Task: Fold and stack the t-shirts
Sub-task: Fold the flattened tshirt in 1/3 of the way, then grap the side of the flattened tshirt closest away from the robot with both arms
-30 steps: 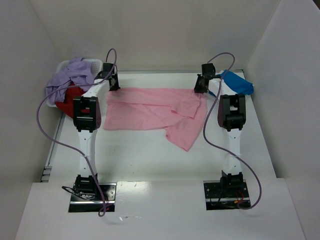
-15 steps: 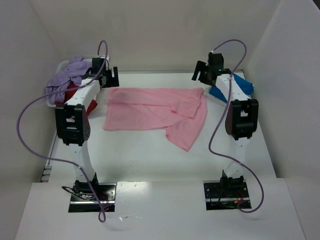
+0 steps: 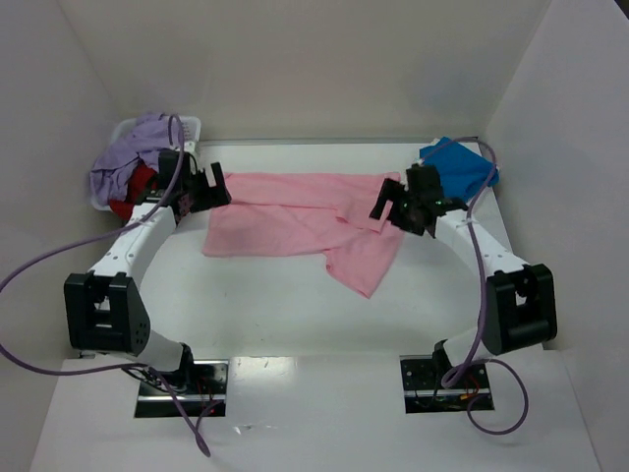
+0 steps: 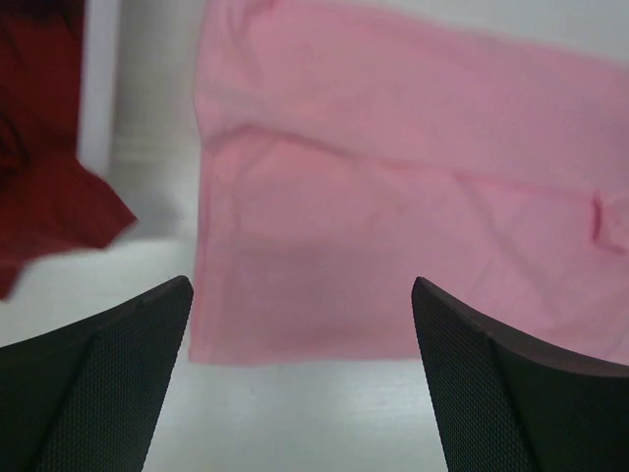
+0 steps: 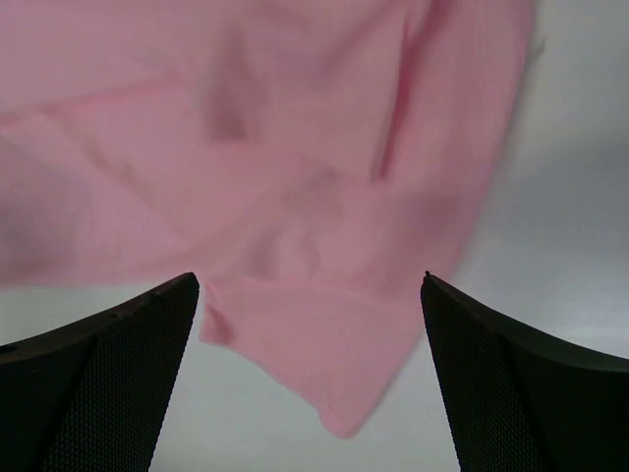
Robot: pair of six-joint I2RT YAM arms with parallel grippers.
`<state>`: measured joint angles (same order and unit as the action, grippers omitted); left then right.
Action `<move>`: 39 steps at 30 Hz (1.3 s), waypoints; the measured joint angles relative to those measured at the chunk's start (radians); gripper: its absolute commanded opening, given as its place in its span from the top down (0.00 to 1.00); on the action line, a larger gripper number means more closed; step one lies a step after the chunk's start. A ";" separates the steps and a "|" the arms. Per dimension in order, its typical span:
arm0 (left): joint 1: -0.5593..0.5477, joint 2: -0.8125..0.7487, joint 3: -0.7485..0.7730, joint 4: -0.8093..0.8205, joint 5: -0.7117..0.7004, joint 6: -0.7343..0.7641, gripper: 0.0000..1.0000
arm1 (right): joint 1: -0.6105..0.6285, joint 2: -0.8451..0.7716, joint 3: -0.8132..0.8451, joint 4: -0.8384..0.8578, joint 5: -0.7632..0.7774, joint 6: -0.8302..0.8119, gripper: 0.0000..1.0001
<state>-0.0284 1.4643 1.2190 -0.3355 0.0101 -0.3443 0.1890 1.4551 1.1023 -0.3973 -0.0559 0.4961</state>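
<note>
Overhead, the pink shirt (image 3: 295,221) lies flat but rumpled between left gripper (image 3: 213,186) and right gripper (image 3: 386,205). Left wrist: jaws wide, empty, over its straight edge, red shirt (image 4: 39,187) beside. Right wrist: jaws wide above a creased, folded-over flap.

The left arm (image 3: 138,231) and the right arm (image 3: 496,258) have slim white links and boxy black joint housings (image 3: 103,313). A lavender cable (image 3: 479,295) loops up from each metal base plate (image 3: 211,383). The left tool (image 3: 218,187) and the right tool (image 3: 381,204) are black, and their fingers (image 4: 98,383) have a fine dotted texture.
</note>
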 measured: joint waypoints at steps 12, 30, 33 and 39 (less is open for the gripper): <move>0.008 0.106 -0.155 -0.028 0.051 -0.099 0.00 | 0.144 -0.004 -0.197 -0.152 0.095 0.164 0.01; 0.008 0.146 -0.177 -0.092 0.010 -0.052 0.03 | 0.154 -0.009 -0.280 -0.118 0.119 0.251 0.25; 0.008 0.151 -0.177 -0.116 -0.005 -0.039 0.03 | 0.155 0.028 -0.280 -0.089 0.104 0.258 0.30; 0.008 0.159 -0.177 -0.134 -0.013 -0.020 0.03 | 0.187 0.099 -0.275 -0.049 0.086 0.261 0.43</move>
<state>-0.0200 1.6230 1.0416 -0.4690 -0.0032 -0.3645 0.3756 1.5543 0.8268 -0.4465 0.0303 0.7574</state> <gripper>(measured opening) 0.974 0.637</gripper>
